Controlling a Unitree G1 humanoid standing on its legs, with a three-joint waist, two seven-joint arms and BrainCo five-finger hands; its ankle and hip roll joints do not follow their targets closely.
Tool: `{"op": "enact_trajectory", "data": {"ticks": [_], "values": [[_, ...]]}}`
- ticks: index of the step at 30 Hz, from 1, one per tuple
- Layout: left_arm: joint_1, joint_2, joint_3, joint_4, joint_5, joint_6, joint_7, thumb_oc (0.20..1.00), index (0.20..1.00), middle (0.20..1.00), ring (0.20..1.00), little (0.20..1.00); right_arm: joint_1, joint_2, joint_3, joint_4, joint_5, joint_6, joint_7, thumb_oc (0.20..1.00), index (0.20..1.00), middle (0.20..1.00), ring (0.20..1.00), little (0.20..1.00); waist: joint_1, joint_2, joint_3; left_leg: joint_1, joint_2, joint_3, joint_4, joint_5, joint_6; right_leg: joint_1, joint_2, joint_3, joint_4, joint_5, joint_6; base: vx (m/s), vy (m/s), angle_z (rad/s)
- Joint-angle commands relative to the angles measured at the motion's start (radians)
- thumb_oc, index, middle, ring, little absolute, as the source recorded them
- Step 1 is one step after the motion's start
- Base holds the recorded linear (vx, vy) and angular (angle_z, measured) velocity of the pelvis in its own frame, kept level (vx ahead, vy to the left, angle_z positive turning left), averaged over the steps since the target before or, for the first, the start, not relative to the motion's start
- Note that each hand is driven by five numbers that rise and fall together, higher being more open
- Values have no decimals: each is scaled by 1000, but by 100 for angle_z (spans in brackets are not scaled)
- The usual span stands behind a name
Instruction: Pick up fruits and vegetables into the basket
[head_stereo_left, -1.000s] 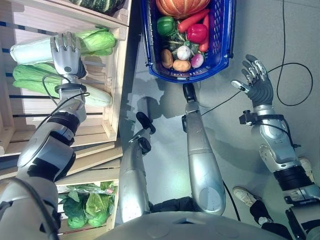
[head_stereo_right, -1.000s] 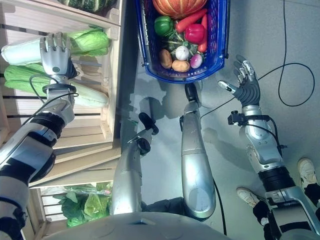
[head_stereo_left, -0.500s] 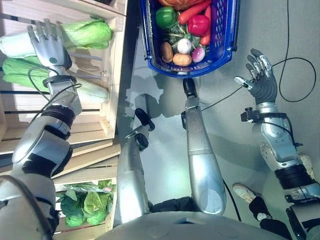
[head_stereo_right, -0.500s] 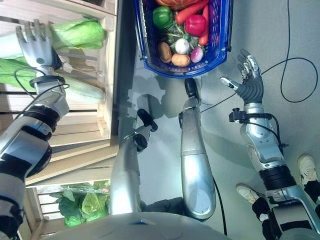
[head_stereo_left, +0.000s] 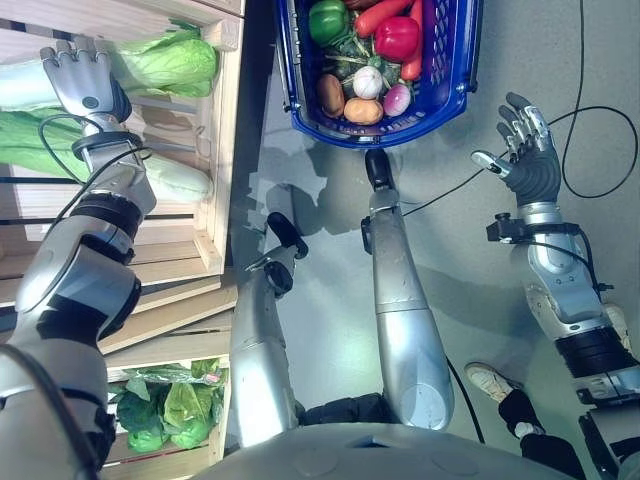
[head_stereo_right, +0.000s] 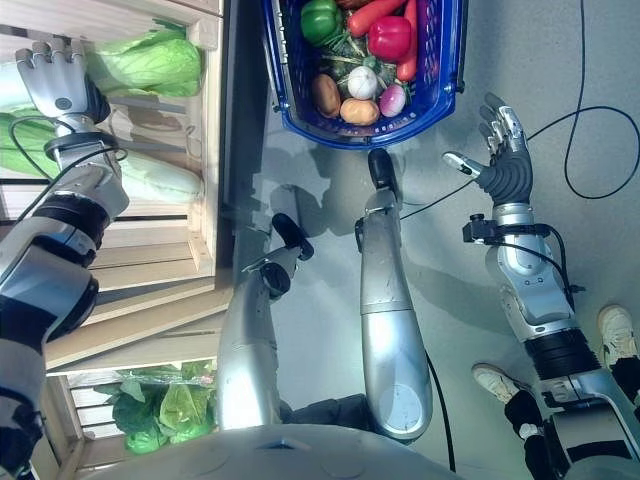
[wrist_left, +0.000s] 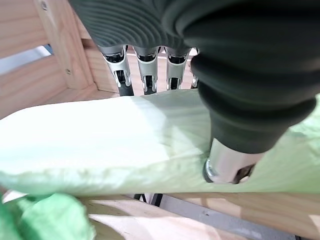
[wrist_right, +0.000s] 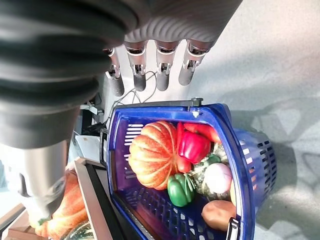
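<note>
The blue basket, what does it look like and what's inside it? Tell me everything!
The blue basket looks like plastic, with slotted walls and a dark rim piece. It sits upright on the grey floor, next to the wooden crate shelf. Inside are an orange pumpkin, a red pepper, a green pepper, a carrot, a potato, a white onion and a purplish one. Neither hand touches it; the open right hand is beside it.

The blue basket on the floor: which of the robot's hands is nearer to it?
The right hand, open over bare floor just right of the blue basket. The left hand is farther left, over the pale cabbage in the wooden crate.
</note>
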Motion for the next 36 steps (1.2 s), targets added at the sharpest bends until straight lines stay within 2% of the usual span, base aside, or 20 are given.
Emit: {"op": "enact_trajectory", "data": {"ticks": [1, 8, 16, 17, 18, 19, 21, 24, 25, 28, 30, 32, 33, 34, 36], "values": [[55, 80, 12, 67, 5, -2, -11, 200, 200, 200, 200, 200, 19, 15, 0, -52, -7, -68, 12, 1000, 1000, 1000, 1000, 1000, -6, -58, -20, -45, -12, -38, 17, -19, -14, 17, -1, -21, 18, -76, 24, 0, 0, 0], [114, 79, 32, 51, 31, -15, 8, 200, 200, 200, 200, 200, 42, 23, -23, -78, -4, -77, 40, 1000, 1000, 1000, 1000, 1000, 0, -58, -20, 13, -12, -39, -14, -9, -22, 71, -12, -33, 3, -79, 25, -1, -5, 0], [344, 75, 162, -74, 132, -102, 147, 200, 200, 200, 200, 200, 138, 40, -82, -149, -27, -87, 89, 1000, 1000, 1000, 1000, 1000, 29, -52, -20, 188, -33, -47, -113, 27, -33, 255, -40, -85, -52, -87, 32, -17, -27, 6], [364, 80, 180, -92, 134, -117, 167, 200, 200, 200, 200, 200, 140, 42, -92, -156, -27, -87, 97, 1000, 1000, 1000, 1000, 1000, 32, -52, -20, 189, -37, -40, -137, 64, -26, 259, -44, -93, -77, -53, 26, -9, -39, 8], [404, 78, 205, -116, 145, -142, 192, 200, 200, 200, 200, 200, 153, 44, -100, -163, -25, -81, 108, 1000, 1000, 1000, 1000, 1000, 41, -49, -20, 240, -40, -54, -148, 41, -35, 311, -45, -100, -77, -86, 34, -90, -55, 12], [417, 80, 216, -129, 142, -157, 212, 200, 200, 200, 200, 200, 153, 44, -103, -168, -21, -80, 116, 1000, 1000, 1000, 1000, 1000, 44, -49, -20, 242, -42, -48, -170, 76, -29, 315, -49, -108, -99, -54, 27, 1, -53, 13], [476, 86, 261, -183, 141, -214, 240, 200, 200, 200, 200, 200, 165, 48, -115, -183, -20, -57, 138, 1000, 1000, 1000, 1000, 1000, 58, -47, -20, 307, -46, -57, -205, 86, -30, 383, -56, -125, -123, -56, 31, -24, -49, 12], [540, 93, 320, -262, 67, -313, 239, 200, 200, 200, 200, 200, 175, 50, -123, -199, -23, -26, 160, 1000, 1000, 1000, 1000, 1000, 75, -43, -20, 365, -49, -66, -242, 97, -31, 449, -63, -142, -150, -58, 32, 7, -34, 8], [553, 95, 331, -285, 54, -326, 230, 200, 200, 200, 200, 200, 177, 49, -125, -202, -21, -19, 165, 1000, 1000, 1000, 1000, 1000, 79, -43, -20, 378, -49, -69, -249, 99, -31, 464, -64, -146, -155, -59, 32, 13, -50, 7], [661, 79, 444, -459, -96, -502, 151, 200, 200, 200, 200, 200, 193, 52, -139, -230, -50, 54, 173, 1000, 1000, 1000, 1000, 1000, 112, -42, -33, 458, -53, -87, -294, 106, -29, 557, -70, -164, -188, -67, 33, 36, -73, 10], [714, 58, 498, -567, -211, -587, 91, 200, 200, 200, 200, 200, 205, 60, -148, -239, -83, 88, 161, 1000, 1000, 1000, 1000, 1000, 131, -45, -56, 486, -54, -95, -314, 108, -27, 594, -70, -173, -208, -71, 35, 60, -81, 13], [741, 43, 531, -616, -269, -630, 53, 200, 200, 200, 200, 200, 210, 67, -148, -245, -120, 119, 140, 1000, 1000, 1000, 1000, 1000, 139, -49, -67, 498, -53, -100, -321, 106, -26, 610, -70, -176, -213, -73, 36, 43, -85, 10], [777, 11, 585, -716, -389, -707, -24, 200, 200, 200, 200, 200, 212, 77, -152, -247, -187, 159, 102, 1000, 1000, 1000, 1000, 1000, 156, -56, -81, 518, -52, -108, -330, 104, -22, 637, -68, -182, -223, -77, 36, 38, -128, 9], [792, -7, 606, -764, -478, -746, -85, 200, 200, 200, 200, 200, 210, 79, -152, -251, -210, 180, 94, 1000, 1000, 1000, 1000, 1000, 163, -61, -86, 527, -52, -114, -332, 102, -19, 652, -67, -186, -227, -79, 36, 38, -148, 5], [813, -32, 625, -829, -559, -786, -130, 200, 200, 200, 200, 200, 204, 80, -146, -251, -263, 219, 80, 1000, 1000, 1000, 1000, 1000, 174, -68, -93, 538, -51, -122, -333, 97, -17, 670, -64, -190, -230, -83, 35, 24, -113, 14]]}}
